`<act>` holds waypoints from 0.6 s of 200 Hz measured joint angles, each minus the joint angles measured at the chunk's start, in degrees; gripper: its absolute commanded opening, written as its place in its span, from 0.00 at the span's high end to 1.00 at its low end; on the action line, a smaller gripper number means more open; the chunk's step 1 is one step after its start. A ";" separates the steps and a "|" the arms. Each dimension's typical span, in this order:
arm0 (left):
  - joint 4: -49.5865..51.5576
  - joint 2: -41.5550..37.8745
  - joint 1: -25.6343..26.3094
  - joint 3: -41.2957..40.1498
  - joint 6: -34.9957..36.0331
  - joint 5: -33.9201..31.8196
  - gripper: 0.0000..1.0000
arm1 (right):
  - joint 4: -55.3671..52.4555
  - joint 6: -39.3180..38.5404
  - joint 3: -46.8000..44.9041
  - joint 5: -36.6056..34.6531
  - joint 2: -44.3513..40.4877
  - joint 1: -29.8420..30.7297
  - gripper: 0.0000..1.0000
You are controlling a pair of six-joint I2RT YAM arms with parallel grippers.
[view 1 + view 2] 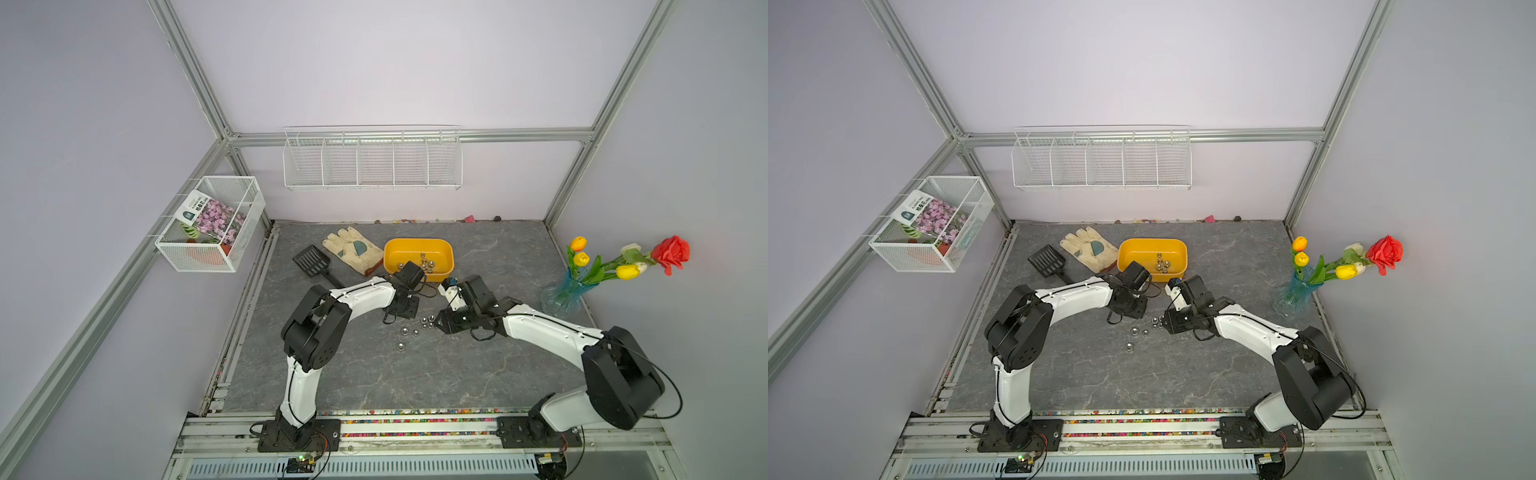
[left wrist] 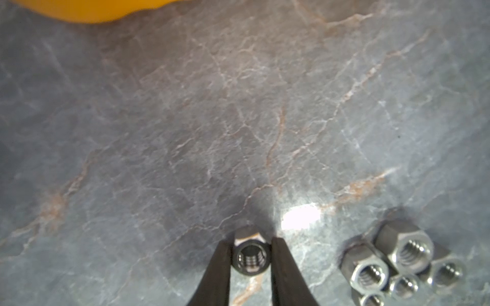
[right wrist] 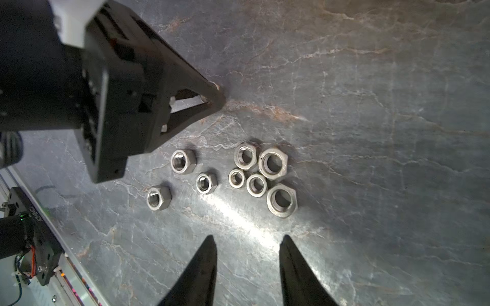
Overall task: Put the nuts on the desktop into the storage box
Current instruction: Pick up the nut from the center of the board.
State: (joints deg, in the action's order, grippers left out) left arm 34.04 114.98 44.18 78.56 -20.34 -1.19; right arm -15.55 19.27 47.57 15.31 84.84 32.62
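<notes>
Loose nuts [image 3: 273,163]: eight around the middle of the desk [image 1: 374,374], five bunched together
Right gripper [image 3: 248,238]: fingers apart, holding nothing, poised just short of the bunch
Left gripper [image 2: 250,242]: pinched onto one nut [image 2: 249,261], low at the desk; lifted or not, cannot tell
Box [image 1: 399,253]: toward the far edge, several more nuts [image 1: 424,262] inside
Progress: roughly half done by my reckoning; nine left, counting the held one
Surroundings: glove [image 1: 352,249] and scoop [image 1: 311,259] left of the box, vase [image 1: 567,291] at the right edge
Obstacles: bare desk between held nut and box
</notes>
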 measured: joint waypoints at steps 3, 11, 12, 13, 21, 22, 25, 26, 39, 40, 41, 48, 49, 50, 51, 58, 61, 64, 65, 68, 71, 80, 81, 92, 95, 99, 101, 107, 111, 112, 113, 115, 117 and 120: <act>-0.04 0.00 0.02 0.00 0.02 0.00 0.83 | 0.00 0.00 0.00 0.00 0.02 0.00 0.58; -0.09 0.00 0.04 0.00 0.02 0.00 0.86 | 0.00 0.00 0.00 0.00 0.02 0.00 0.58; -0.11 0.00 0.04 0.00 0.02 0.02 0.86 | 0.00 0.00 0.00 0.00 0.02 0.00 0.58; -0.11 0.00 0.04 0.00 0.02 0.02 0.86 | 0.00 0.00 0.00 0.00 0.02 0.00 0.58; -0.13 0.00 0.04 0.00 0.02 0.04 0.87 | 0.00 0.00 0.00 -0.02 0.02 0.00 0.58; -0.13 0.00 0.04 0.00 0.02 0.02 0.87 | 0.00 0.00 0.00 -0.02 0.02 0.00 0.58; -0.11 0.00 0.04 0.00 0.02 0.02 0.87 | 0.00 0.00 0.00 -0.02 0.02 0.00 0.58; -0.13 0.00 0.04 0.00 0.02 0.02 0.87 | 0.00 0.00 0.00 0.00 0.02 0.00 0.58; -0.13 0.00 0.04 0.00 0.02 0.02 0.87 | 0.02 0.00 0.00 -0.02 0.02 0.00 0.58; -0.13 0.00 0.07 0.00 0.02 0.00 0.87 | 0.00 0.00 0.00 -0.02 0.02 0.00 0.58; -0.13 0.00 0.07 0.02 0.02 0.00 0.87 | 0.00 0.00 0.00 -0.02 0.02 0.00 0.58; -0.07 0.00 0.09 0.09 0.04 -0.04 0.88 | 0.00 0.00 0.00 -0.02 0.02 0.00 0.58; -0.07 0.00 0.09 0.11 0.04 -0.04 0.87 | 0.00 0.00 0.00 -0.02 0.02 0.00 0.58; -0.07 0.00 0.09 0.13 0.04 -0.04 0.88 | 0.00 0.00 0.00 -0.02 0.02 0.00 0.58; -0.07 0.00 0.09 0.15 0.04 -0.02 0.88 | 0.00 0.00 0.00 -0.04 0.02 0.00 0.58; 0.20 0.00 0.11 0.39 0.04 -0.04 0.88 | 0.00 0.00 0.00 -0.04 0.02 0.00 0.58; 0.28 0.00 0.11 0.46 0.09 -0.07 0.88 | 0.00 0.00 0.00 -0.04 0.02 0.00 0.58; 0.46 0.00 0.11 0.57 0.11 -0.09 0.87 | 0.00 0.00 0.00 -0.04 0.02 0.00 0.58; 0.59 0.00 0.13 0.61 0.13 -0.09 0.88 | 0.00 0.00 0.02 -0.04 0.02 0.00 0.58; 0.85 0.00 0.13 0.74 0.24 -0.17 0.88 | 0.00 0.00 0.02 -0.04 0.02 0.00 0.58; 1.16 0.00 0.15 0.90 0.28 -0.31 0.88 | 0.00 0.00 0.02 -0.04 0.02 0.00 0.58; 2.29 0.00 0.24 1.68 0.61 -0.59 0.87 | -0.02 0.00 0.04 -0.04 0.02 0.00 0.58; 2.38 0.00 0.24 1.77 0.63 -0.66 0.87 | -0.02 0.00 0.04 -0.04 0.02 0.00 0.58; 3.74 0.00 0.24 3.45 1.11 -1.31 0.87 | -0.04 0.00 0.13 -0.04 0.02 -0.02 0.58; 4.02 -0.02 0.24 3.98 1.18 -1.53 0.87 | -0.07 0.00 0.17 -0.02 0.02 -0.02 0.58; 4.46 -0.02 0.24 4.81 1.38 -1.79 0.87 | -0.04 0.00 0.24 -0.02 0.02 -0.02 0.58; 4.66 -0.07 0.24 5.22 1.55 -1.92 0.87 | -0.07 0.00 0.31 -0.02 0.02 -0.02 0.58; 5.03 -0.13 0.24 6.34 1.75 -2.21 0.87 | -0.07 0.00 0.44 0.00 0.02 -0.02 0.58; 5.33 -0.24 0.24 7.17 1.97 -2.40 0.87 | -0.09 0.00 0.61 0.07 0.02 -0.09 0.58; 5.33 -0.26 0.24 7.30 1.99 -2.45 0.87 | -0.09 0.00 0.66 0.11 0.02 -0.09 0.58; 5.33 -0.28 0.24 7.43 2.01 -2.47 0.87 | -0.07 0.00 0.70 0.13 0.02 -0.09 0.58; 5.49 -0.42 0.24 7.82 2.08 -2.58 0.87 | -0.09 0.00 0.81 0.24 0.02 -0.13 0.58; 5.57 -0.48 0.24 8.20 2.21 -2.69 0.87 | -0.11 0.00 0.87 0.28 0.02 -0.15 0.58; 5.73 -0.68 0.24 8.68 2.29 -2.82 0.87 | -0.07 0.00 1.05 0.44 0.02 -0.20 0.58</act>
State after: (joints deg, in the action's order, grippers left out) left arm 39.77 114.30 44.42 87.24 -18.04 -4.01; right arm -15.62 19.27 48.62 15.75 84.86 32.42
